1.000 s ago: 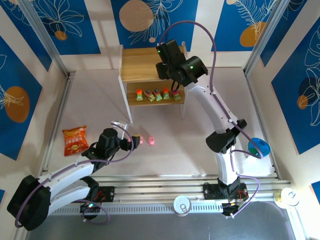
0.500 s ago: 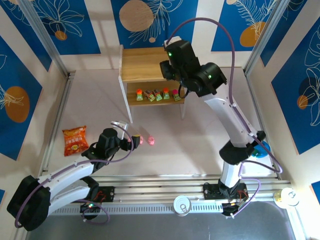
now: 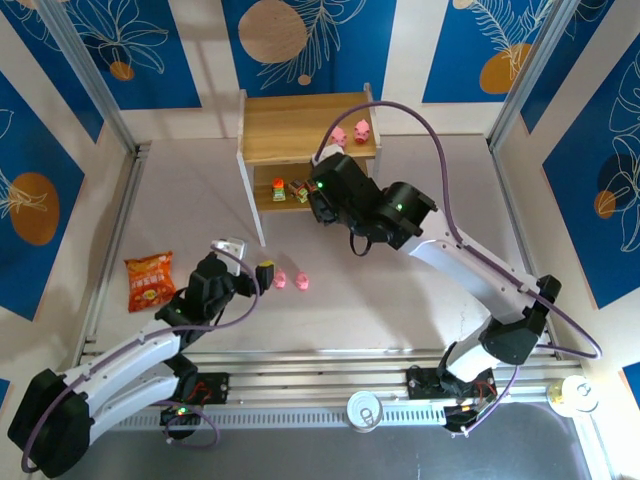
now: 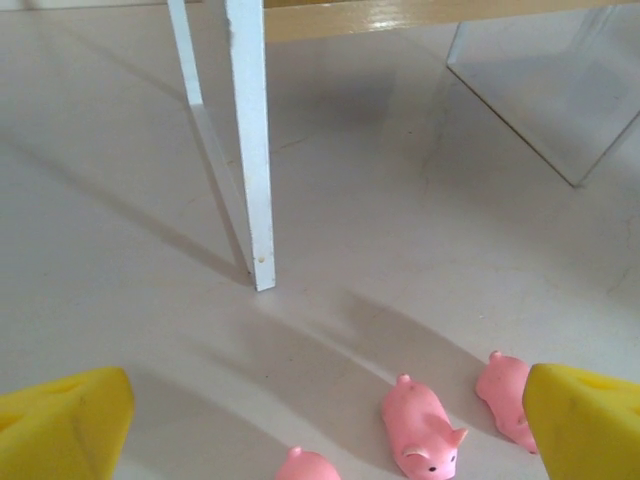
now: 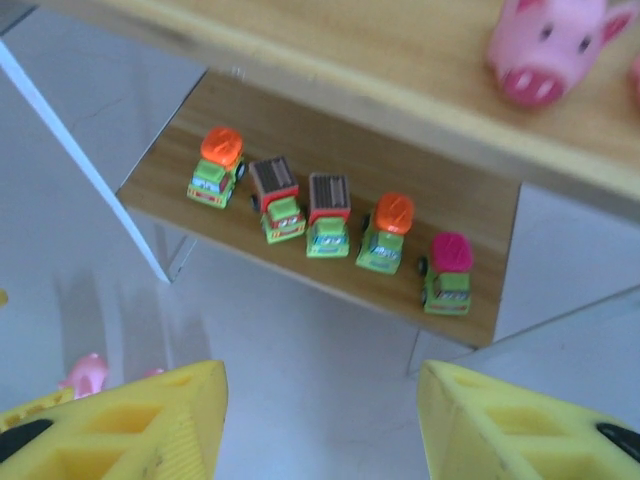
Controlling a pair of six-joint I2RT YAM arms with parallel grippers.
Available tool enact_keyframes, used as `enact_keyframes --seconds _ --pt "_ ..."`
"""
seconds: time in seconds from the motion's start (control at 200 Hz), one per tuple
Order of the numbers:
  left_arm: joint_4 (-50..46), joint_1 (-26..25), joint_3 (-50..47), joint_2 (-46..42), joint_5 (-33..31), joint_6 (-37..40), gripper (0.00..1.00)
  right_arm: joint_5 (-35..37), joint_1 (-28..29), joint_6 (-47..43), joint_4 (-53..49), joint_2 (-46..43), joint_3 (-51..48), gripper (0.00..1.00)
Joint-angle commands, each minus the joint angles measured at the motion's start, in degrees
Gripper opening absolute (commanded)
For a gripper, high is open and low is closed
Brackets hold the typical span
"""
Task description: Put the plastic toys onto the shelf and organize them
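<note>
**Both grippers empty: trucks on the lower tier, pigs split between shelf and table**

My left gripper (image 4: 325,400) hangs low over the table (image 3: 200,210). Its yellow fingers (image 4: 65,425) are spread wide with nothing between them. Just ahead of it, pink pigs (image 4: 425,428) lie on the table. A second pig (image 4: 508,388) lies close to the inner side of my right-hand finger, and a third pig (image 4: 305,465) is cut off by the bottom edge of the wrist view. Beyond them a white shelf leg (image 4: 250,150) stands upright between my fingers and the space under the shelf (image 3: 290,125). An orange snack bag (image 3: 150,280) lies flat on the table to the left of my left arm, well apart from the pigs.

My right gripper (image 5: 320,400) hovers in front of the shelf, fingers far apart and holding nothing. In the top view my right arm crosses the front of the lower tier and covers its right part.

The lower tier holds five toy trucks (image 5: 328,214) in a row, side by side, fronts toward my wrist camera. An orange-topped one stands at the left end, then two with dark ribbed tops, another orange one, and a pink-topped one at the right end. All have green bodies. On the upper tier, near its right end, two pigs stand side by side: a nearer pig (image 3: 339,135) and a farther pig (image 3: 361,128).
</note>
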Motion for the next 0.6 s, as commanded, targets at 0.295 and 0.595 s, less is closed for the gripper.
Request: enact_keyframes --seconds 0.295,0.595 --pt "-3.87 0.08 -0.99 -3.38 -9.66 -2.68 1.0 -6.44 1.94 11.16 11.57 -3.11 -18.98 0.54" --pt "-4.59 0.31 -0.52 -1.8 -13.16 -4.39 1.0 -6.0 3.99 17.59 17.31 1.27 -26.35 0.54"
